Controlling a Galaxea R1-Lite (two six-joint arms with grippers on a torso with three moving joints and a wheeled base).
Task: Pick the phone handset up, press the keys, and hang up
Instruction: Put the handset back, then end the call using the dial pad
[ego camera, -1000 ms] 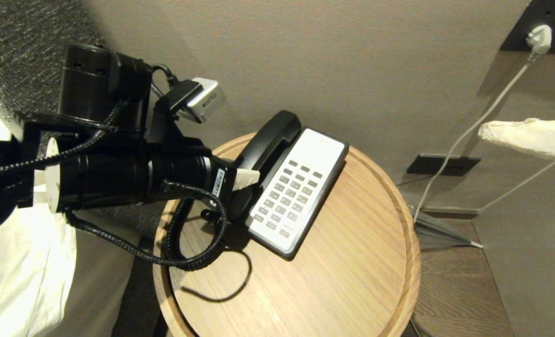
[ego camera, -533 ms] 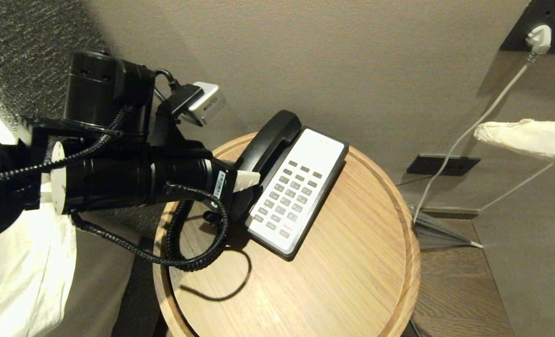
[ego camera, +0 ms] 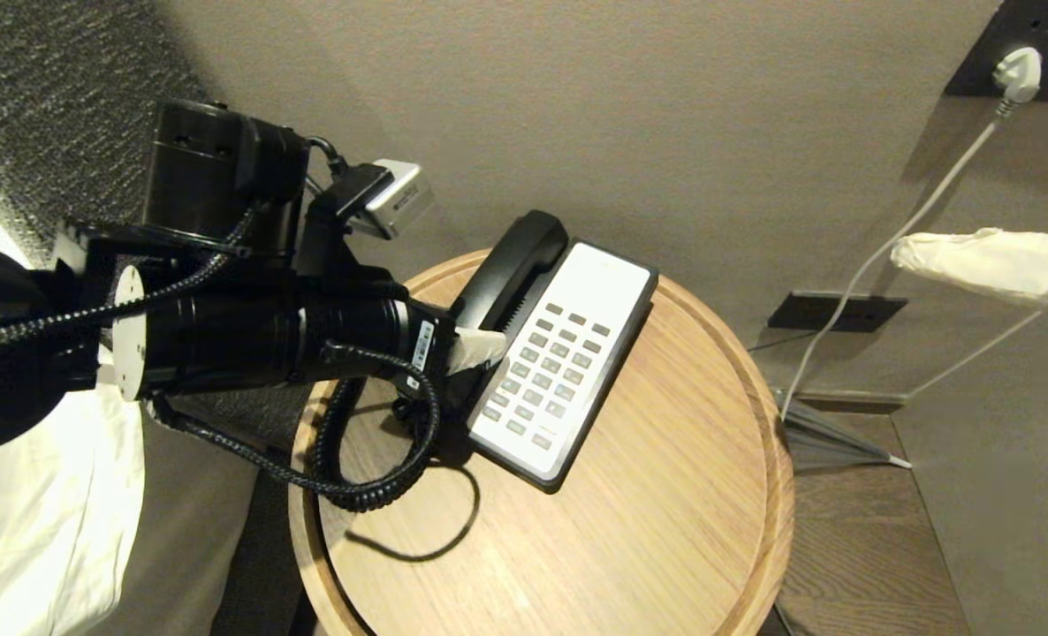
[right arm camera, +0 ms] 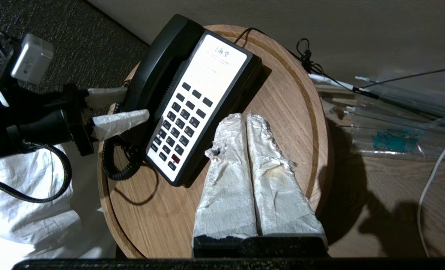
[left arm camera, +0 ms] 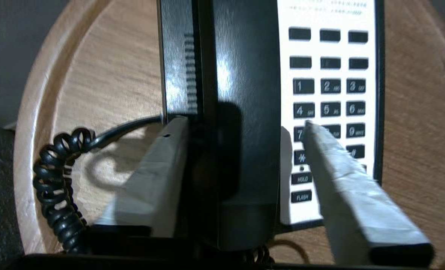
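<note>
Straddling phone handset [left arm camera: 241, 112] on cradle, left pincer [left arm camera: 245, 125] spread, fingers off its sides.

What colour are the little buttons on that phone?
The keys are dark grey with white markings, set in a white faceplate; one near the bottom looks red. The right wrist view shows this best.

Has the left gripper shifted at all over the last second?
Yes. The left gripper has edged right, over the keys on the round table, and its jaws have spread to either side of the phone handset.
</note>
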